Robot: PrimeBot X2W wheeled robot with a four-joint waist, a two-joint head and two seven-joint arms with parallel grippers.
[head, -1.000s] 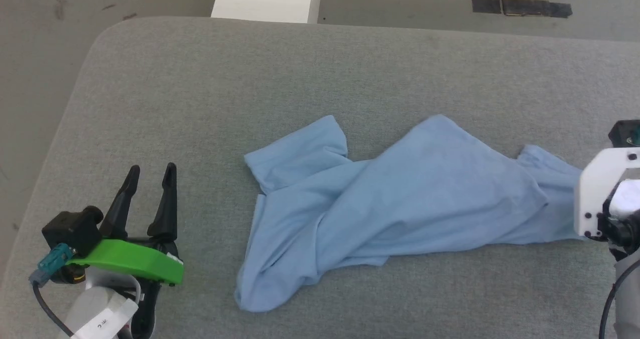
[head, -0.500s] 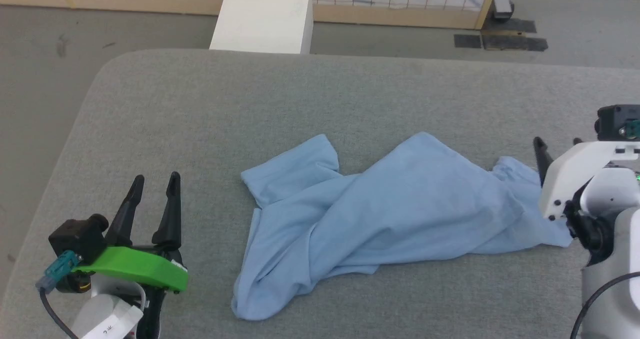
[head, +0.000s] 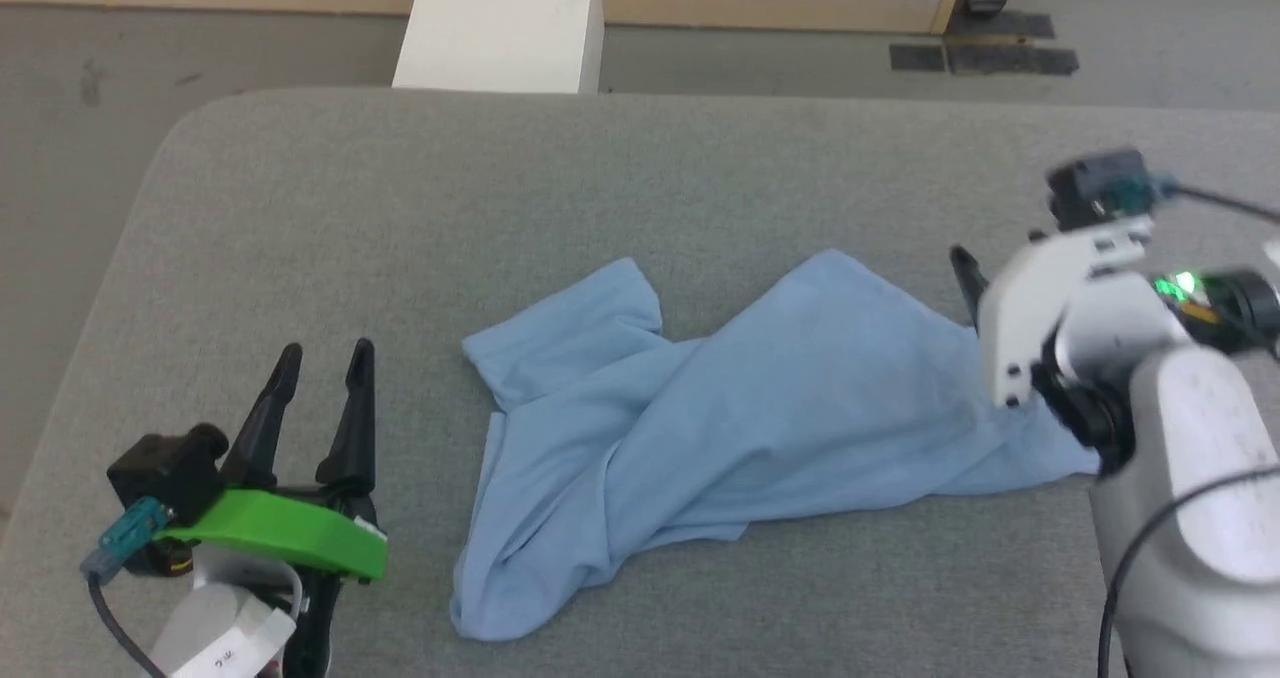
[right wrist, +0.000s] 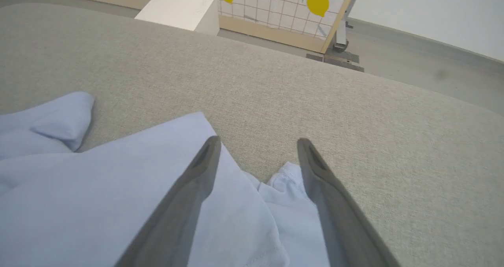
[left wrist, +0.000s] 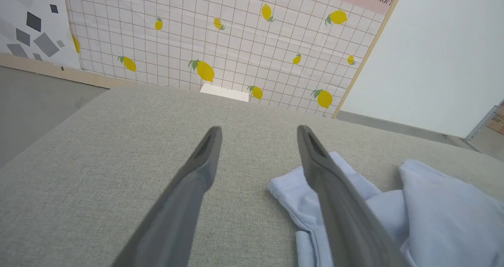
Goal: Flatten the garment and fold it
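Over on the right, the right gripper [right wrist: 258, 145] has moved in above the right end of the shirt [head: 780, 398], and its two dark fingers now stand wide apart with nothing between them. Down at the lower left, the left gripper [head: 326, 353] is over the bare grey table [head: 600, 178] near the shirt's left sleeve, fingers wide apart and holding nothing, while the light blue shirt lies crumpled across the middle of the table. Farther back, past the table's edge, a white box [head: 500, 28] stands on the floor before a wall [left wrist: 177, 34] with yellow lemons.
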